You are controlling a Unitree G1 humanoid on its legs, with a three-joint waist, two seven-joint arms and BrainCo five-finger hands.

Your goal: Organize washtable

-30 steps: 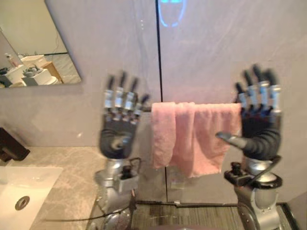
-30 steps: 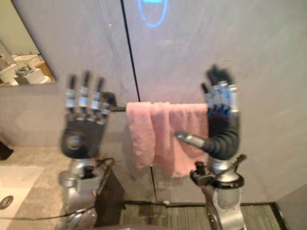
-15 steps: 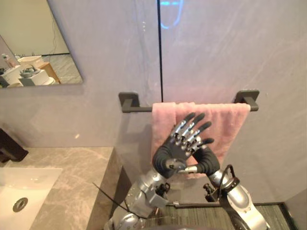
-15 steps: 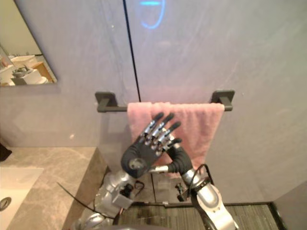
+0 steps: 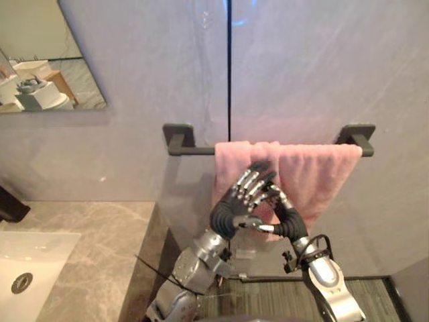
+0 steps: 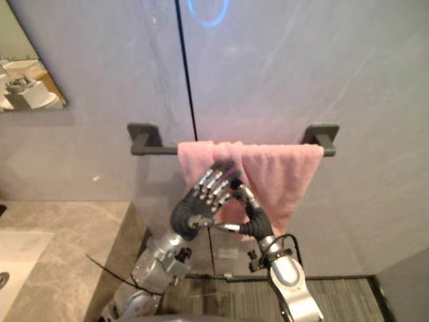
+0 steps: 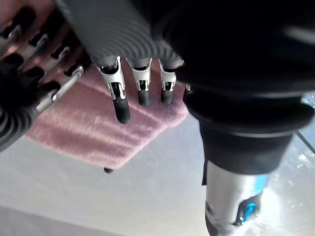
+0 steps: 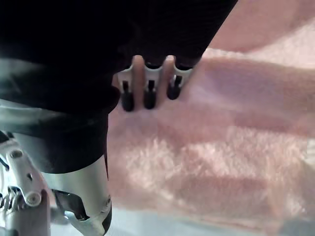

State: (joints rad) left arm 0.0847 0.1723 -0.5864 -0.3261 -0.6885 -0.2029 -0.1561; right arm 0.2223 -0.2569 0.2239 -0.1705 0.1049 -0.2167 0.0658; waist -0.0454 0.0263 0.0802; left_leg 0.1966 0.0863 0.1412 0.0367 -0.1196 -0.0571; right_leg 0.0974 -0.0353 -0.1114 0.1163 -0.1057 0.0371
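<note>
left hand [image 5: 231, 209]: I held it raised at centre, palm toward me, fingers straight and spread | right hand [image 5: 287, 216]: raised just beside it, fingers straight, crossing behind my left fingers

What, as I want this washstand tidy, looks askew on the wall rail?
The pink towel hangs off-centre on the dark rail: it is pushed toward the right bracket, its folds overlap, its lower edge is uneven, and the rail's left stretch is bare.

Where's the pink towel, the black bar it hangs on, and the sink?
pink towel [image 5: 325, 178]: left eye view, its right hanging half.
black bar [image 5: 199, 149]: left eye view, bare stretch left of the towel.
sink [image 5: 47, 258]: left eye view, white basin wall.
</note>
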